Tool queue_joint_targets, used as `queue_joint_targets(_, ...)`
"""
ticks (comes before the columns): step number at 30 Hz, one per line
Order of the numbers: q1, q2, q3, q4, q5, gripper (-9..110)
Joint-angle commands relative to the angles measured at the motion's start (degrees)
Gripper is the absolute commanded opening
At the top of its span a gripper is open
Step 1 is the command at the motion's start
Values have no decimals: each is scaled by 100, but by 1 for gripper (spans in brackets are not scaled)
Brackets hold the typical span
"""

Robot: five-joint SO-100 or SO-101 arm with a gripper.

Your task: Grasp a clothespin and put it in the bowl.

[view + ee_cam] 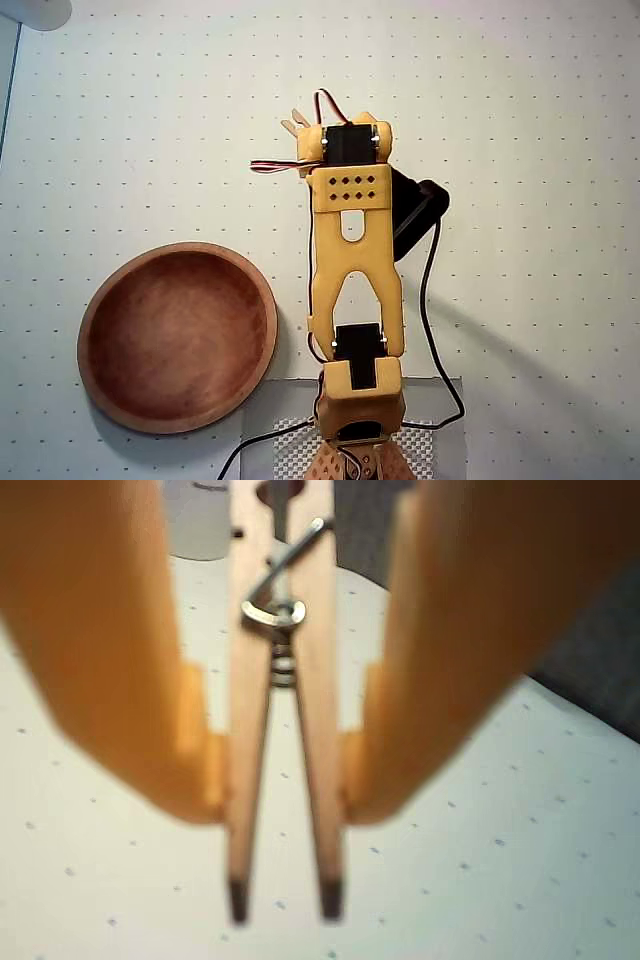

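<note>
In the wrist view my orange gripper point(283, 780) is shut on a light-tan wooden clothespin point(255, 710). Its two prongs hang between the fingertips point(205, 770) and its metal coil shows higher up. The dotted white table is below it; the prong tips do not touch it. In the overhead view the arm reaches up the middle of the picture. The gripper itself is hidden under the wrist, and only the clothespin's ends point(294, 124) stick out at its upper left. The reddish-brown wooden bowl point(178, 335) sits empty at the lower left, well apart from the clothespin.
The arm's base stands on a grey mat point(440, 440) at the bottom edge. Black cables point(430, 300) run along the arm's right side. A white round object point(35, 12) sits at the top left corner. A pale cylinder point(195, 520) stands far off in the wrist view.
</note>
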Motion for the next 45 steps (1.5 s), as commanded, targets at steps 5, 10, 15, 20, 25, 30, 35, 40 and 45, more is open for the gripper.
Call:
queue_joint_targets(5,-747,1450,1028,167,800,-3)
queue_joint_targets(10,-1318,1591,1731,167,1160,-3)
queue_joint_targets(15,-2224,1573,2320,167,1415,-3)
queue_joint_targets(20,-3006,1547,2646,167,1529,-3)
queue_joint_targets(25,-3366,1178,2725,167,1547,-3)
queue_joint_targets(30,-3647,686,2681,167,1547,-3)
queue_joint_targets(35,-3850,246,2681,167,1547,-3)
queue_joint_targets(40,-3735,-176,2672,167,1547,-3)
queue_joint_targets(45,-3595,-413,2672,167,1547,-3)
